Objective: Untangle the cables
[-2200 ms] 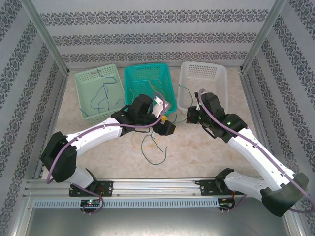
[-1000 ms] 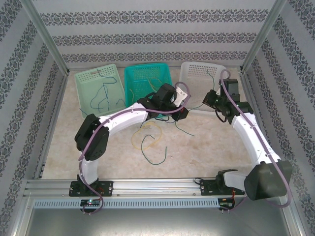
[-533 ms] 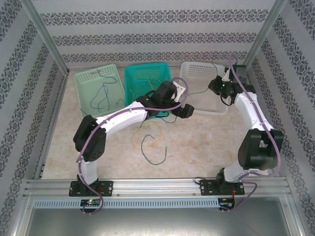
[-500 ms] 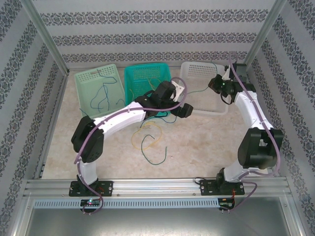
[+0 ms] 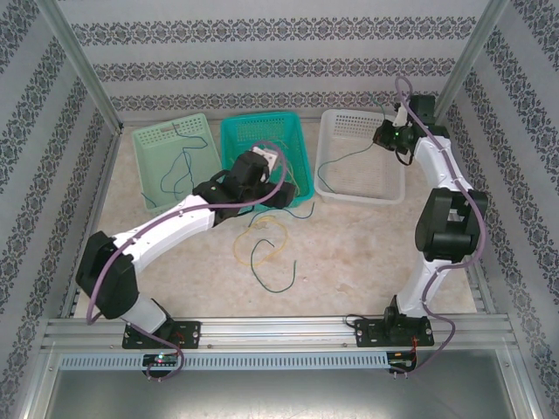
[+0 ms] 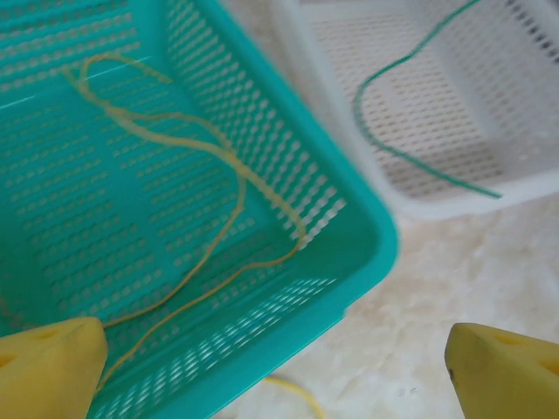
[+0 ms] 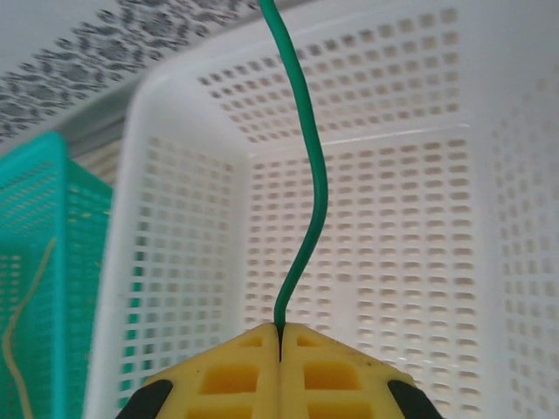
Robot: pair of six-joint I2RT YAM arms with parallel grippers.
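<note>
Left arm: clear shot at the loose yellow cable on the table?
Probably yes. The left gripper is open and empty above the teal basket's near corner, and the yellow cable lies on the bare table just beside that corner, with nothing between.

Green cable (image 7: 321, 188) off the top edge; left fingers (image 6: 52, 367) mostly below the frame
</note>
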